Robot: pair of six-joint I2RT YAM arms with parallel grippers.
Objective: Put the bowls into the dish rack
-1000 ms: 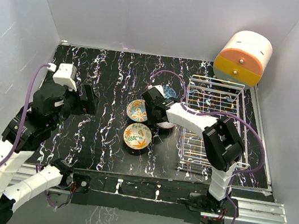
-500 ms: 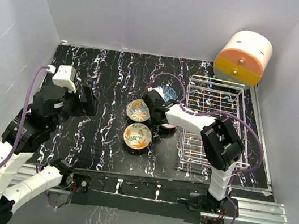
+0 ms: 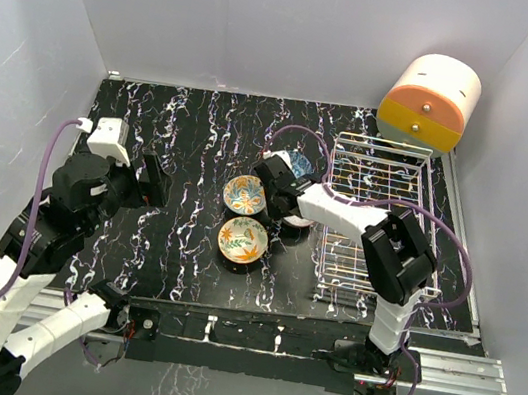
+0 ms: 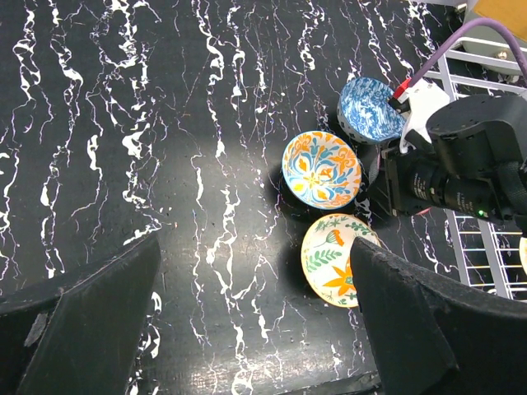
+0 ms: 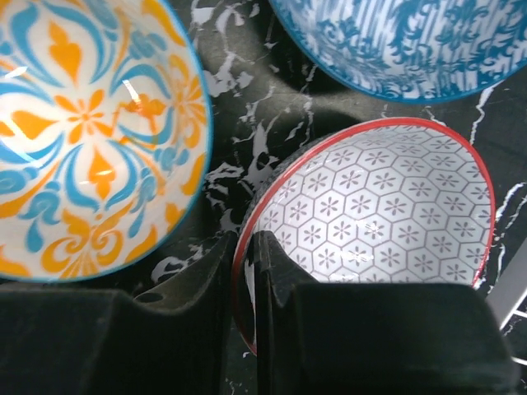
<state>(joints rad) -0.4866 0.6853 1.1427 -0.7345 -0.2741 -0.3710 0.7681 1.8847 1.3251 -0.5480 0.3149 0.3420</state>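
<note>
Four bowls sit mid-table: a blue-patterned bowl (image 3: 299, 163), an orange-and-blue bowl (image 3: 242, 194), a yellow floral bowl (image 3: 243, 240) and a red-rimmed hexagon-patterned bowl (image 3: 293, 221). My right gripper (image 5: 243, 276) is shut on the red-rimmed bowl (image 5: 387, 214), one finger inside its rim and one outside, with the bowl on or near the table. The white wire dish rack (image 3: 374, 216) lies just right of it. My left gripper (image 3: 153, 179) is open and empty, high over the table's left side. Its view shows the blue-patterned bowl (image 4: 368, 109), the orange-and-blue bowl (image 4: 321, 169) and the yellow floral bowl (image 4: 333, 259).
An orange-and-cream cylindrical box (image 3: 429, 101) stands at the back right behind the rack. White walls close in the black marbled table (image 3: 203, 137) on three sides. The right arm's purple cable (image 3: 300, 133) loops over the blue-patterned bowl and the rack.
My left arm has stayed almost still. My right gripper has stayed at the red-rimmed bowl with almost no movement.
</note>
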